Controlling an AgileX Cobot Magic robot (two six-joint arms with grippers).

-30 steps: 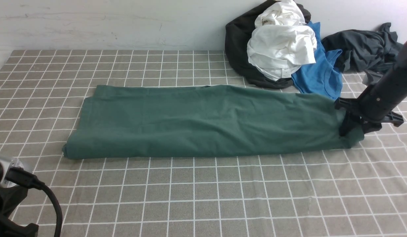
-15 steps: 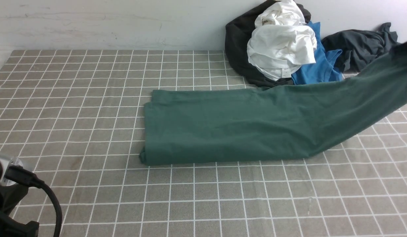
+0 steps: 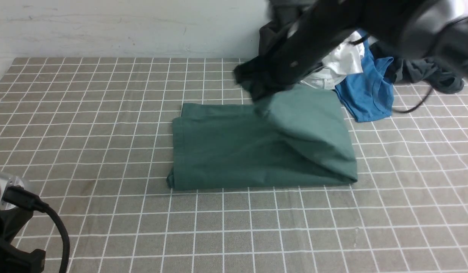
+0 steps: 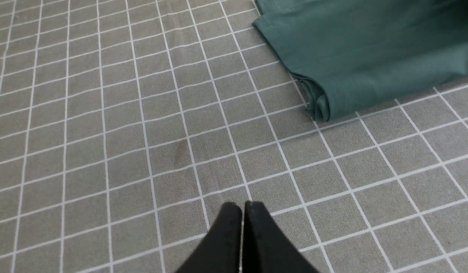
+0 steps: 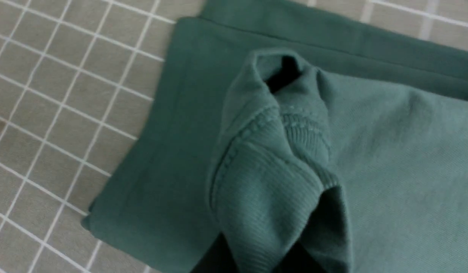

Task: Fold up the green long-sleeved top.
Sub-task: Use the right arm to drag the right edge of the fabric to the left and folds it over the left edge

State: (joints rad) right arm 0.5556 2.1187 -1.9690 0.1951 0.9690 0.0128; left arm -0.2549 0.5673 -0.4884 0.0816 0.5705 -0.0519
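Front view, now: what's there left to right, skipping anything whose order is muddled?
Left arm → green long-sleeved top → blue tank top. Right arm and the white and dark garments left out: they overlap.

In the front view, your right arm (image 3: 355, 22) is motion-blurred and runs off the upper right edge, covering part of the white cloth (image 3: 342, 62) and the dark clothes behind it, while your left arm (image 3: 14, 227) is cut off at the lower left. Your left wrist view crops the green top (image 4: 370, 45) at its upper right; your right wrist view cuts your right gripper (image 5: 258, 261) off at the bottom edge, its tips partly hidden by bunched fabric.
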